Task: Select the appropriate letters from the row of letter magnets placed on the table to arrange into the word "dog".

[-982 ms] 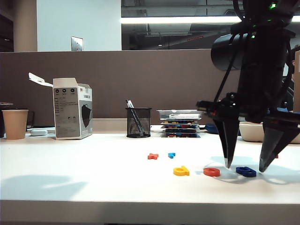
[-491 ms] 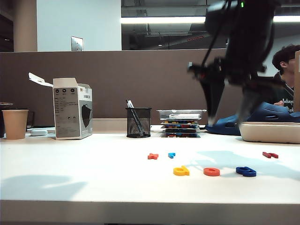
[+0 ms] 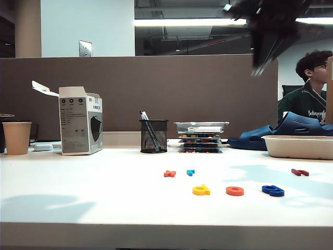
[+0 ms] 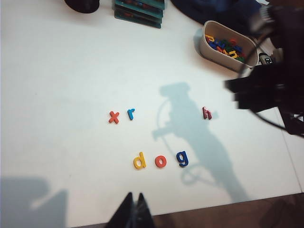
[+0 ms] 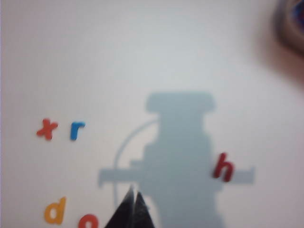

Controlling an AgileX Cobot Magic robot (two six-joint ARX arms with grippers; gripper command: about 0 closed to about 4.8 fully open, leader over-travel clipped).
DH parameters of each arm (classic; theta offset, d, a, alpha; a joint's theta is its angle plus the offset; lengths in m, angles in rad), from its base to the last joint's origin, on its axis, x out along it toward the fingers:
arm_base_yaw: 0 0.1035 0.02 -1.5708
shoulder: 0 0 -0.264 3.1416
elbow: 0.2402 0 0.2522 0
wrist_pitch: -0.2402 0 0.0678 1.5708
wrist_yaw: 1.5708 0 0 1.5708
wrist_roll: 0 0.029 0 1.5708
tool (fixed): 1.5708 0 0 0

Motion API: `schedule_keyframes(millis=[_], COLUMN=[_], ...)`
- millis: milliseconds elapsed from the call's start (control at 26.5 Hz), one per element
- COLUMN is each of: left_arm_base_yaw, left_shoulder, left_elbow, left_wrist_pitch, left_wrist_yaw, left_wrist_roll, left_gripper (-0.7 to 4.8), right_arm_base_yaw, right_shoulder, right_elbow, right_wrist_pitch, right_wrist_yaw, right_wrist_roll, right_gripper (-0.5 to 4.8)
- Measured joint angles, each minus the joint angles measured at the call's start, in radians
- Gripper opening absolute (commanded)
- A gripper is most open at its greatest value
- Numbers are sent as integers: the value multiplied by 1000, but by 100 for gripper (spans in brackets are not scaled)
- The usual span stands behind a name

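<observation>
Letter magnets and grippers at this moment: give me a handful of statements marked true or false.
1. The yellow d, orange-red o and dark blue g lie side by side spelling "dog". True.
2. The right gripper holds the g. False: it is shut on nothing, raised above the table.
3. The dark red h sits inside the beige tray. False: it lies on the table.
4. The orange x and light blue r lie beside each other. True.
5. The left gripper is shut, holding nothing. True.
</observation>
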Motion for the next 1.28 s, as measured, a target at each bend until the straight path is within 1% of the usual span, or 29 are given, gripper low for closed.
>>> schedule_keyframes(millis=[113,302,491,605,680,756,793,831,869,945,1020,1096,1171,1247,1285], left_arm_base_yaw=[0,0,0,0,0,11,24,37,63,116,201,311,399,601,663], left_shoulder=[0,0,1,0,0,1,1,1,0,1,2,1,-6,-31,-43], left_elbow=[0,0,0,0,0,0,0,0,0,4,22,45,52,51,51], left_wrist_pitch=[0,0,0,0,17,89,143,187,238,306,352,384,397,392,389], left_wrist_yaw=[-2,-2,-2,14,16,8,2,-4,-6,-5,17,60,89,161,177], left_wrist_roll=[0,0,0,4,69,189,254,298,353,437,527,608,658,743,767], left_gripper=[-6,-6,-6,-6,-6,-6,-6,-6,-6,-6,-6,-6,-6,-6,-6], right_arm_base_yaw=[-36,-106,-279,-350,-396,-436,-448,-459,-466,-470,-470,-470,-471,-471,-471], right_shoulder=[-69,-185,-351,-425,-480,-548,-573,-600,-630,-682,-740,-798,-851,-961,-994], right_elbow=[0,1,-14,-66,-126,-211,-243,-274,-309,-358,-404,-447,-491,-570,-593], right_wrist_pitch=[5,6,12,25,61,97,105,114,136,150,155,188,217,233,248], right_wrist_yaw=[10,10,1,-21,-72,-121,-129,-135,-135,-136,-140,-136,-134,-134,-134], right_wrist_roll=[-32,-46,-109,-117,-117,-114,-113,-111,-110,-110,-110,-110,-110,-110,-110], right_gripper=[-8,-8,-8,-8,-8,-8,-8,-8,-8,-8,-8,-8,-8,-8,-8])
